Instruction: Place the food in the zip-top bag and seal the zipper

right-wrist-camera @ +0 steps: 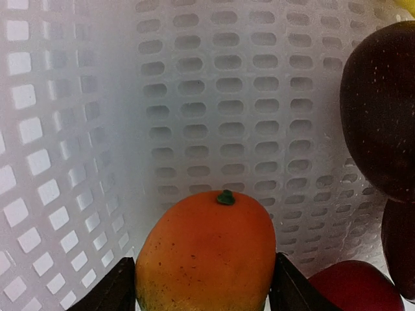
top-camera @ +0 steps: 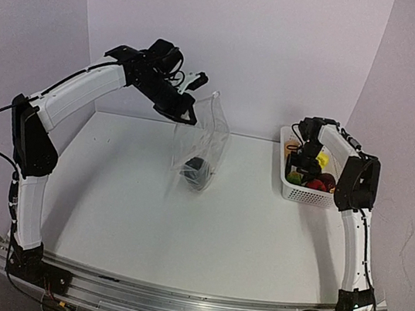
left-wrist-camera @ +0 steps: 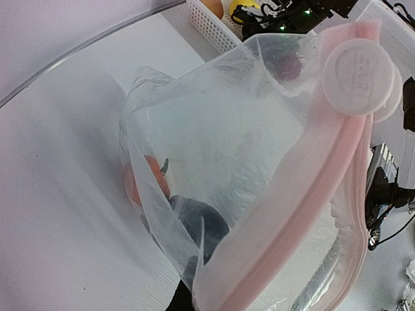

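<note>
White tabletop (top-camera: 144, 216) under pale walls carries a perforated white basket (top-camera: 295, 194) at its right edge, holding an orange toy mango (right-wrist-camera: 207, 246), a dark purple fruit (right-wrist-camera: 382, 110) and a red fruit (right-wrist-camera: 353, 288). The right gripper (right-wrist-camera: 204, 291) reaches down into the basket, its fingers clamped on the mango's sides. The left arm arches high. The left gripper (top-camera: 186, 113) pinches the zipper (left-wrist-camera: 311, 181) of the hanging zip-top bag (top-camera: 209, 136), which holds a dark piece (left-wrist-camera: 201, 223) and an orange piece (left-wrist-camera: 152, 178).

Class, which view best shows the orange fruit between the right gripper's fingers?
Right wrist: the orange fruit fills the lower frame. Top external hides it beneath the right gripper. Left wrist shows the distant basket, fruit unidentifiable.
</note>
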`<state>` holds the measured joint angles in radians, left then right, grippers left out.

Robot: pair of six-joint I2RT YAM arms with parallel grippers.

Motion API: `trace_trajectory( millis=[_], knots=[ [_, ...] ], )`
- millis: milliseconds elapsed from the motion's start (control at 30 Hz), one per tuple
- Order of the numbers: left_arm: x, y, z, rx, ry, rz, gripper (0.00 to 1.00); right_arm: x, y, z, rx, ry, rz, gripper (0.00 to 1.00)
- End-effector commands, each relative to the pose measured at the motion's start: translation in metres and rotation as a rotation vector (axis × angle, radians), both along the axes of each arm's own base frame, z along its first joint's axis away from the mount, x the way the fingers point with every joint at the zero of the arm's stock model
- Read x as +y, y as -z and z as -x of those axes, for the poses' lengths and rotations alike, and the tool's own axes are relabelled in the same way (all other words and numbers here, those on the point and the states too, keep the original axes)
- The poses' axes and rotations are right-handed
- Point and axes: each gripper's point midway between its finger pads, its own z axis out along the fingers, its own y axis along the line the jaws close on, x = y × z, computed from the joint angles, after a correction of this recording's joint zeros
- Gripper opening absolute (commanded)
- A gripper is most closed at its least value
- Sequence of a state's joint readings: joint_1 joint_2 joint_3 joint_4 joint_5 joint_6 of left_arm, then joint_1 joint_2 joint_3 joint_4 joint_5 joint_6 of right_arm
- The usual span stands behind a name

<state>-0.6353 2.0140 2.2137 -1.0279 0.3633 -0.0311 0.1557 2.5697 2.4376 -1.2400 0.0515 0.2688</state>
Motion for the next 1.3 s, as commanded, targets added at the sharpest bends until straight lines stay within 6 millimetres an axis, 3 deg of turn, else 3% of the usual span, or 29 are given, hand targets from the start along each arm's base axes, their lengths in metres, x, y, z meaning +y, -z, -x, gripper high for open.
trace_trajectory(
  millis=[0,200,300,500,633,667,733,833,900,967,1133,1267],
  knots=[
    [0.002,-0.014,-0.002,-0.038,-0.005,0.025,0.0,-0.007,0.008,-0.01,-0.029,-0.01,0.02,0.57],
    [0.003,-0.014,-0.001,-0.038,-0.005,0.023,0.0,-0.01,-0.016,-0.015,-0.083,-0.019,0.024,0.35],
    [0.003,-0.016,-0.001,-0.042,-0.005,0.026,0.0,-0.014,-0.045,-0.018,-0.146,-0.024,0.04,0.3],
    [0.003,-0.017,-0.001,-0.042,-0.003,0.031,0.0,-0.025,-0.155,-0.024,-0.393,0.01,0.081,0.23],
    [0.003,-0.019,-0.002,-0.047,-0.004,0.033,0.0,-0.012,-0.24,-0.012,-0.606,-0.018,0.078,0.2],
    [0.002,-0.019,-0.002,-0.049,-0.004,0.033,0.0,-0.002,-0.256,-0.007,-0.653,-0.046,0.07,0.2],
    [0.003,-0.019,-0.002,-0.051,-0.004,0.032,0.0,0.038,-0.287,0.008,-0.756,-0.151,0.028,0.19],
    [0.003,-0.019,-0.002,-0.053,-0.004,0.029,0.0,0.118,-0.333,0.041,-0.948,-0.371,-0.116,0.19],
    [0.003,-0.019,-0.001,-0.054,-0.005,0.028,0.0,0.18,-0.358,0.075,-1.059,-0.523,-0.308,0.18],
    [0.003,-0.019,-0.002,-0.053,-0.006,0.026,0.0,0.228,-0.379,0.109,-1.145,-0.609,-0.506,0.17],
    [0.003,-0.02,-0.002,-0.061,-0.008,0.025,0.0,0.313,-0.384,0.171,-1.117,-0.779,-0.878,0.15],
    [0.004,-0.022,-0.002,-0.068,-0.011,0.023,0.0,0.356,-0.375,0.189,-1.055,-0.808,-1.056,0.14]
  ],
)
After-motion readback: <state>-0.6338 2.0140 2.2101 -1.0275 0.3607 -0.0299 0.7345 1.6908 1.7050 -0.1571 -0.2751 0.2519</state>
